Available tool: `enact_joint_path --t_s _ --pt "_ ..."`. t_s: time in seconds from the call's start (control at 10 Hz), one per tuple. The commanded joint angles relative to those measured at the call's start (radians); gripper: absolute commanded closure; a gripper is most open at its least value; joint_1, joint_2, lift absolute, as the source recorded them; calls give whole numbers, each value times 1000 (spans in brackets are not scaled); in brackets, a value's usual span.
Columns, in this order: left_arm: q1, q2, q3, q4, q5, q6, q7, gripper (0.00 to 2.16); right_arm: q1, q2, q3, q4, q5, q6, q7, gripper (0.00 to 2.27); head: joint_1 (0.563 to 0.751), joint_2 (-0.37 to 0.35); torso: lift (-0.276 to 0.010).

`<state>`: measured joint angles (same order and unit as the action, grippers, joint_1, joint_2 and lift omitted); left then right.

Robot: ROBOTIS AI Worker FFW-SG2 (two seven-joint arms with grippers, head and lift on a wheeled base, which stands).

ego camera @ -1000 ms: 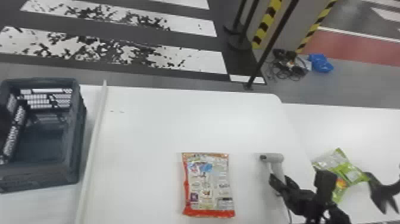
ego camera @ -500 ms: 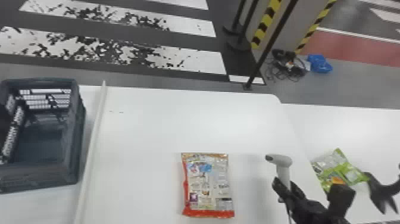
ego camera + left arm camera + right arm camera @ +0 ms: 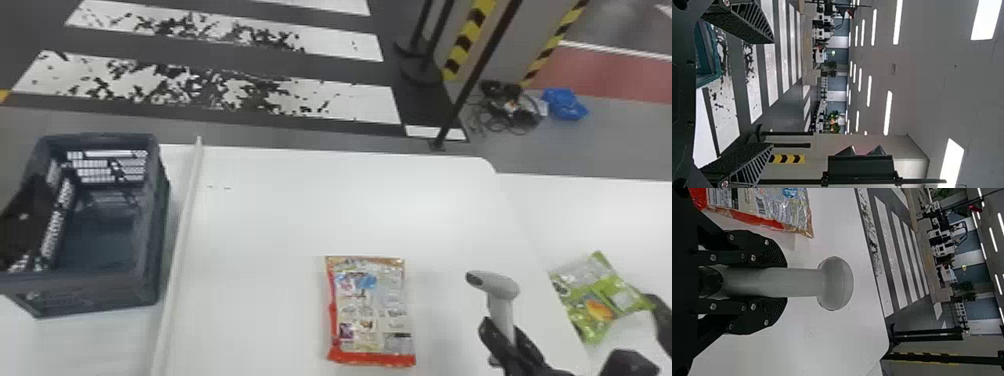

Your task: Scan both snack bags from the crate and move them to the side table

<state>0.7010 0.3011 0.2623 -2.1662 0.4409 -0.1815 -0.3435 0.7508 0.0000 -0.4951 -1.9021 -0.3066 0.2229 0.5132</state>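
Well, the red-edged snack bag (image 3: 370, 310) lies flat at the lower middle of the head view, on the white table (image 3: 280, 210), with its printed side up and its red band toward the bottom of the frame. The green snack bag (image 3: 595, 295) is at the lower right, lying aslant on the side table (image 3: 600, 210). Between the two bags, the scanner (image 3: 500, 287) stands upright, its head turned toward the left of the frame. The right gripper (image 3: 502, 334) has it by the handle, and in the right wrist view both jaws are pressed against the handle's sides. A black shape (image 3: 662, 322) at the right edge reaches up to the green bag's corner; I cannot tell what it is.

Farther out, a pale rail (image 3: 182, 225) runs down the left part of the head view, and the dark crate (image 3: 155, 225) sits just left of it, open side up. In the left wrist view, the left gripper (image 3: 770, 93) has its jaws spread wide with nothing between them, and part of the crate shows beyond them.
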Motion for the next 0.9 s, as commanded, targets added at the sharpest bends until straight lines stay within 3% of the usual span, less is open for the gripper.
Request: enact_joint_path --t_s 0.0,0.5,0.6,0.8 --pt "2 -5 0 0 -1 0 0 60 38 1 40 -22 -2 -15 2 2246 695 -176 -29" --pt "17 -19 0 3 -2 -28 -2 60 166 1 153 -123 -11 -36 1 2246 695 -37 -29" --pt "17 -30 0 3 -2 -40 -2 60 180 1 165 -130 -11 -36 1 2246 695 -19 -29" --pt "17 -31 -11 5 -2 -46 -2 60 188 1 198 -132 14 -33 -1 2246 695 6 -29"
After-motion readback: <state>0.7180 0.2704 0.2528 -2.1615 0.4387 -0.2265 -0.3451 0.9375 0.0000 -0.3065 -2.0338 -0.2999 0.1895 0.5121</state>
